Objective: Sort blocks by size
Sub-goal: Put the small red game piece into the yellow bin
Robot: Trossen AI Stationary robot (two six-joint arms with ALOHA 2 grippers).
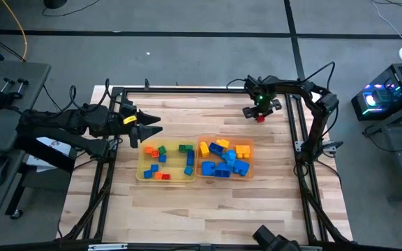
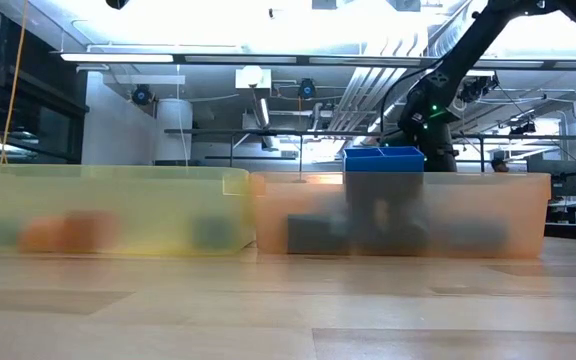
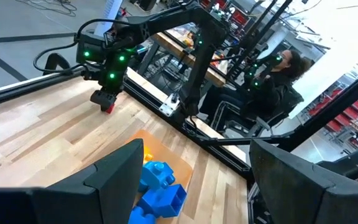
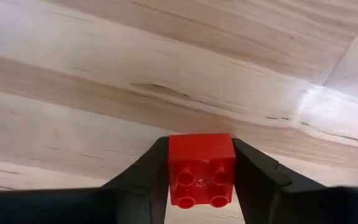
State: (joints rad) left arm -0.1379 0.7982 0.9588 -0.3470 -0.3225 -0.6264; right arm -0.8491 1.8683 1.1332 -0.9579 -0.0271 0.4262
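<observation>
Up close, the right wrist view shows a red block (image 4: 201, 169) squeezed between the two dark fingers (image 4: 143, 180) of the right gripper (image 4: 201, 186), with its four round bumps facing out and bare wooden table (image 4: 104, 74) behind it.

From above, that right gripper (image 1: 260, 113) sits at the far right part of the table, well apart from the trays. The yellow tray (image 1: 142, 171) holds the tiny blocks (image 1: 160, 156). The orange tray (image 1: 249, 164) beside it holds bigger blocks (image 1: 223, 164), mostly blue.

The left gripper (image 1: 149, 127) waits just beside the yellow tray with its fingers wide and nothing in them.

In the low view the tray walls blur the blocks into smudges. Only a blue block (image 2: 383, 158) pokes above the orange tray's rim.

Far off, the left wrist view shows a person (image 3: 278, 78) behind the table.
</observation>
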